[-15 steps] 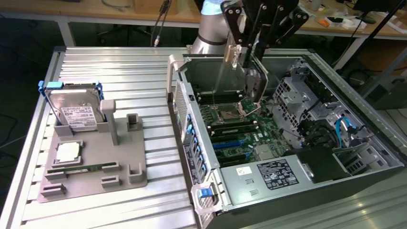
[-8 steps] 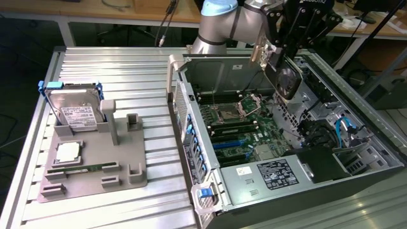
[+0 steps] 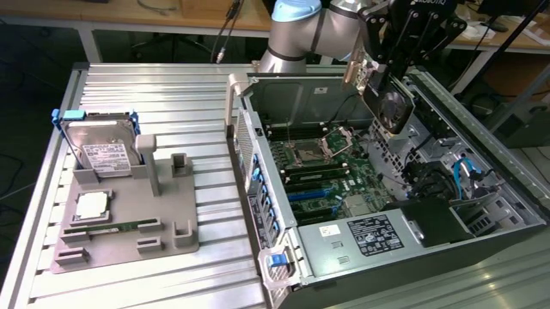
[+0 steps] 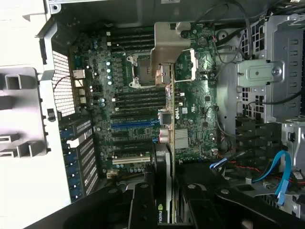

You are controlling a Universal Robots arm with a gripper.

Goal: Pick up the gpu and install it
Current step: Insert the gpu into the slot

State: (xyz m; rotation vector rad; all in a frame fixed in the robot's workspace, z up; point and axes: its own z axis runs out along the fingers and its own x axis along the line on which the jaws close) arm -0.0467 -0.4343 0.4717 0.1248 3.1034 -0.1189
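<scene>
Hovering upper right, the gripper (image 3: 387, 67) grasps the gpu (image 3: 393, 109) above the open case (image 3: 284, 80) — mid-install, likely needing alignment with a motherboard slot (image 3: 313, 193).

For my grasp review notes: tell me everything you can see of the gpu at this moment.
The gpu is a flat card with a black cooler and a round fan on one face, a green board edge and a silver metal end bracket. The claw clamps it, and it hangs tilted above the open computer case, over the motherboard. It is not seated in a slot. Apparently only the claw touches it.
</scene>
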